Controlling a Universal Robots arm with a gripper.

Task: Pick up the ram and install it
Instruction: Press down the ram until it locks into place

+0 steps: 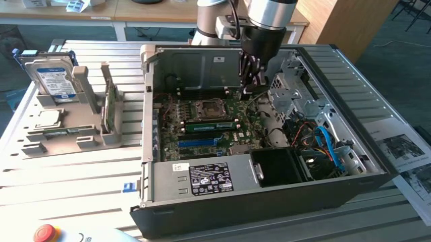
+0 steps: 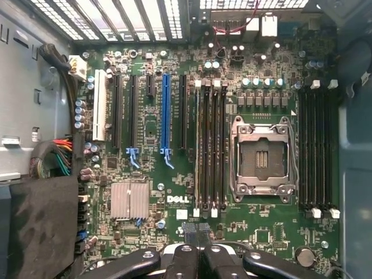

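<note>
Ram (image 1: pixel 209 126) lies in a motherboard (image 1: pixel 237 112) slot beside the CPU socket (image 1: pixel 205 108), inside the open case (image 1: pixel 269 201) on the tabletop (image 1: pixel 67 176). The pincer (image 1: pixel 253 88) hangs within the case above the board, its fingers together and holding nothing. Another green stick (image 1: pixel 108 108) stands upright in a grey holder (image 1: pixel 88 136) toward the exterior view's left.

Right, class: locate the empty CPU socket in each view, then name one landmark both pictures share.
Exterior view: CPU socket near picture centre, inside the open case.
Wrist view: CPU socket between the two memory-slot banks.
Shared landmark: the long blue expansion slot.
</note>
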